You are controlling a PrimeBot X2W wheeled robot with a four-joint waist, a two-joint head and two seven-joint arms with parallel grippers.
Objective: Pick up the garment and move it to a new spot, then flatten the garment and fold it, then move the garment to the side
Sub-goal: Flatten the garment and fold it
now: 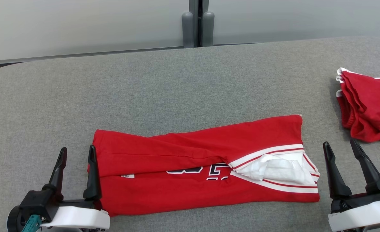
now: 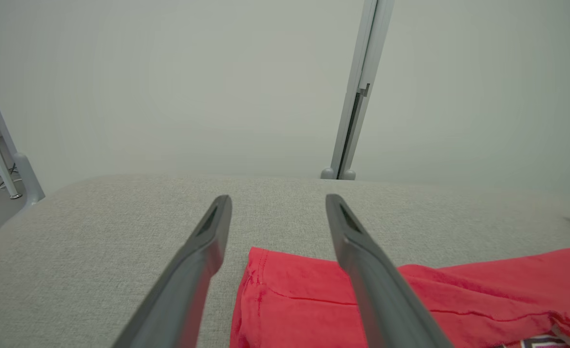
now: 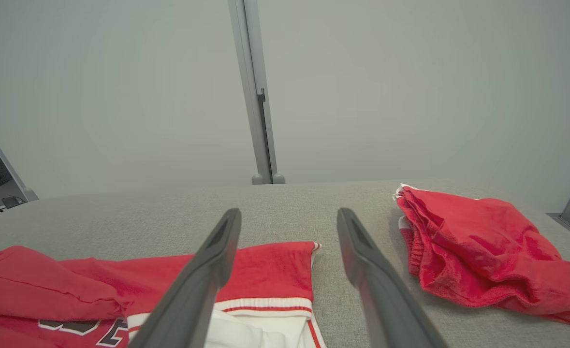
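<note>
The garment (image 1: 202,164) is a red shirt with white and red trim and dark lettering, lying folded into a long band across the near middle of the grey table (image 1: 177,87). Its left end (image 2: 289,299) lies just past my left gripper (image 1: 77,153), which stands open with its inner finger at the cloth's edge. My right gripper (image 1: 341,146) stands open beside the trimmed right end (image 3: 275,270), a little clear of it. Nothing is held in either one.
A pile of red folded clothes (image 1: 368,106) lies at the table's right edge, close behind my right gripper; it appears again as a red pile (image 3: 483,251). A grey wall with a post (image 1: 198,25) runs behind the table.
</note>
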